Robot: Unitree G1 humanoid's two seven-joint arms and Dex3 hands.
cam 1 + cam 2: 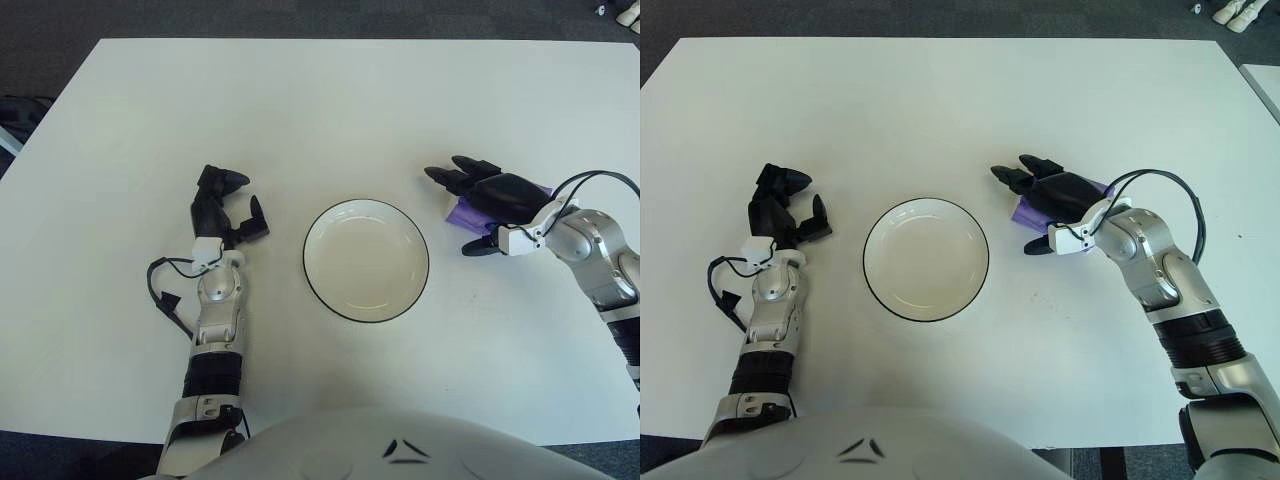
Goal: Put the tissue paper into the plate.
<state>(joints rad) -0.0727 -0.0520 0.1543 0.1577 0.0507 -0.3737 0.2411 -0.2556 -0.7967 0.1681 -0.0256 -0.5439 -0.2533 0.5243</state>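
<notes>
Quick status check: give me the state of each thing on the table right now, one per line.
Plate: upright at table centre, nothing in it.
Tissue paper: purple pack, on the table right of the plate, mostly covered.
Right hand: laid over the tissue paper, fingers around it; pack not lifted.
Left hand: left of the plate, fingers open, holding nothing.

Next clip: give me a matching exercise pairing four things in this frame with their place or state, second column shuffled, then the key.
Things:
1. purple tissue paper pack
2. white round plate with a dark rim
3. left hand
4. right hand

Places or states:
A. left of the plate, holding nothing
B. empty, at the table's middle
C. lying over the purple pack, right of the plate
D. mostly hidden under black fingers, outside the plate

Pairs: 1-D, 2-B, 3-A, 4-C
</notes>
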